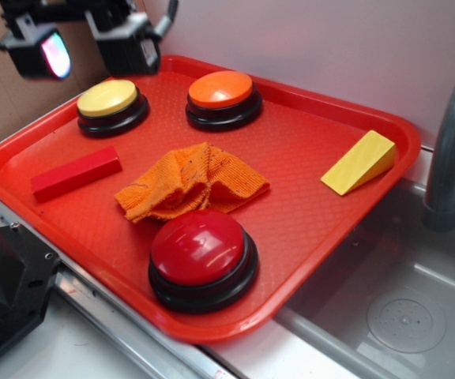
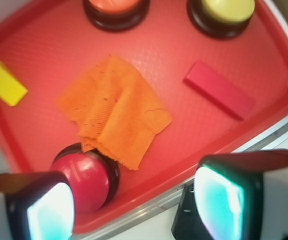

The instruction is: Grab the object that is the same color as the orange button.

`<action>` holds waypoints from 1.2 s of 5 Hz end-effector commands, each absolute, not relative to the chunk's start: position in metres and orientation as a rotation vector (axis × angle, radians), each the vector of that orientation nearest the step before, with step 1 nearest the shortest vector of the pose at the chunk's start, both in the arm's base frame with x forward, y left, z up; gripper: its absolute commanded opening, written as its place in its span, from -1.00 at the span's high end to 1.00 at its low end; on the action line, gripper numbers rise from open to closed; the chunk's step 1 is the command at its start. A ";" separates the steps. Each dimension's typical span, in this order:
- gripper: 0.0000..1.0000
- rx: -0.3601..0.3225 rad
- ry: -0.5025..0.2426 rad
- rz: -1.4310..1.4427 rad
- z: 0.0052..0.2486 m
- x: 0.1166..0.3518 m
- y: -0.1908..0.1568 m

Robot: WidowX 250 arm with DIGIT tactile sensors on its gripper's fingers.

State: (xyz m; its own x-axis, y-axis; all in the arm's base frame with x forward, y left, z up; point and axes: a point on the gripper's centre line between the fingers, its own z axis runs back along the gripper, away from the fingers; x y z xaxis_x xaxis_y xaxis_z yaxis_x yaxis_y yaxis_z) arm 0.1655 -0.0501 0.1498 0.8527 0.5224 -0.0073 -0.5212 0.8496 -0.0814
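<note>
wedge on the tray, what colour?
Yellow wedge, plain, no pattern; clearest in the exterior view.

Black pincer (image 2: pixel 134 210) w/ glossy, maybe teal-tinted finger pads (image 2: pixel 219 202).

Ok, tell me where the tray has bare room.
Bare tray lies between the orange button, orange cloth and yellow wedge. Crowded: the cloth touches the red button, with the red block close by.

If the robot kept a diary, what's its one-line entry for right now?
gripper: open, empty, raised | orange cloth: crumpled mid-tray, untouched | orange button: behind cloth | phase: pre-grasp
</note>
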 end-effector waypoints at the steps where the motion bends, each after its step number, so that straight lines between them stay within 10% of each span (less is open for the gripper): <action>1: -1.00 -0.057 0.027 0.545 0.091 0.183 -0.053; 3: -1.00 -0.121 -0.072 0.381 0.053 0.221 -0.062; 5: -1.00 -0.229 0.005 0.334 0.014 0.227 -0.069; 6: 0.77 -0.199 0.036 0.419 0.002 0.215 -0.069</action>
State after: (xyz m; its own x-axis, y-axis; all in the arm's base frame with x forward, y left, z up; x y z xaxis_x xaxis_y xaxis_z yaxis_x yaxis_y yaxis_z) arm 0.2202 -0.0705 0.0134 0.9229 0.3802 -0.0604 -0.3843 0.9002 -0.2047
